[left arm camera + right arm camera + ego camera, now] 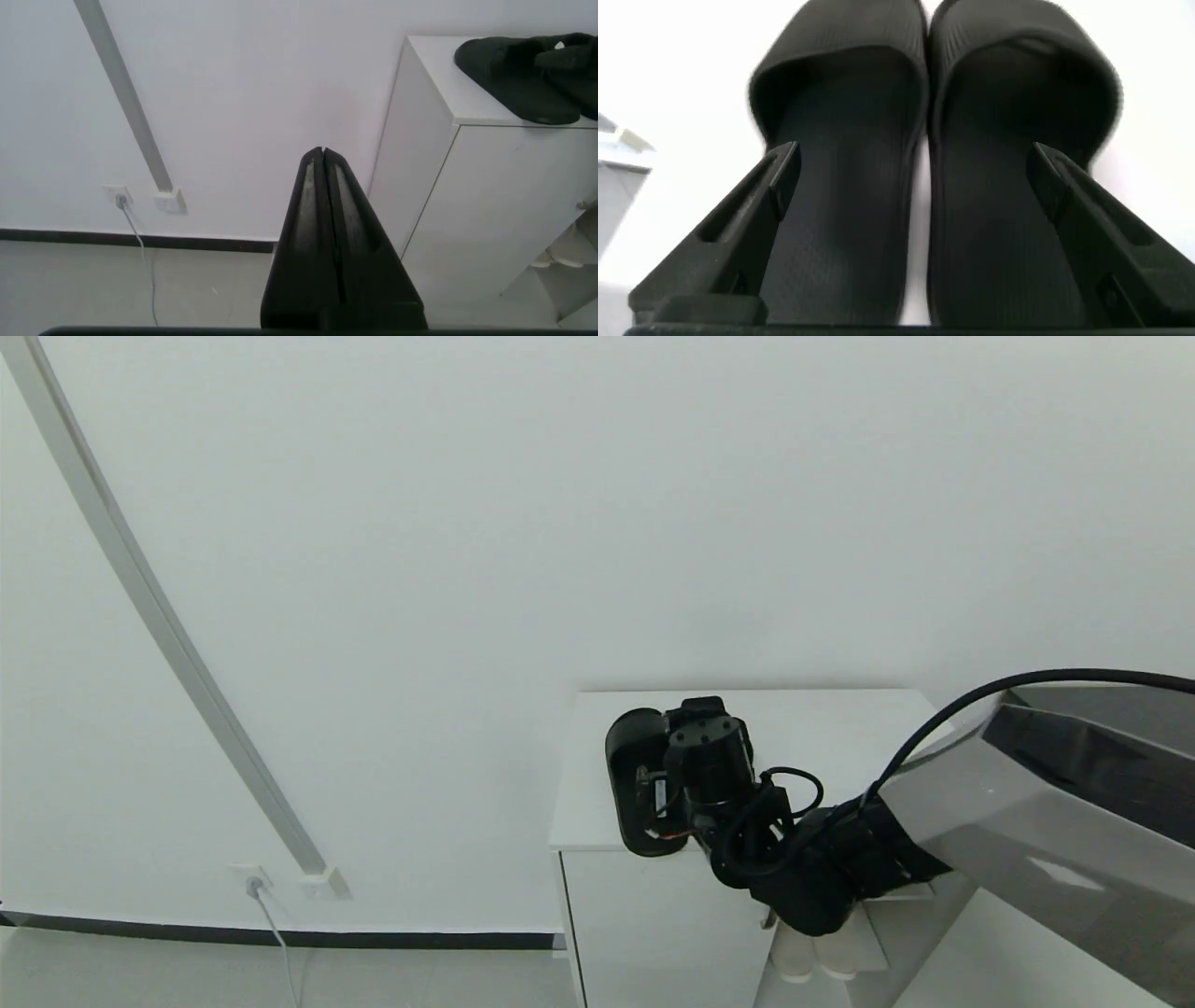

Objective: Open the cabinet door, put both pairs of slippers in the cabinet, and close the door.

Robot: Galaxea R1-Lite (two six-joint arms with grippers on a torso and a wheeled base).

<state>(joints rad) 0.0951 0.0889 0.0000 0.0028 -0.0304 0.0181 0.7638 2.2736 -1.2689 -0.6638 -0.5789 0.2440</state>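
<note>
Right gripper (915, 154) spread open over black slippers (845, 93) atop cabinet (822, 719); I note left gripper (322, 161) clenched, empty.

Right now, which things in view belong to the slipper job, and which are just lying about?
Job: black slippers, on the cabinet top; right gripper, open over them.
Lying about: wall socket, its cable, wall trunking.
</note>
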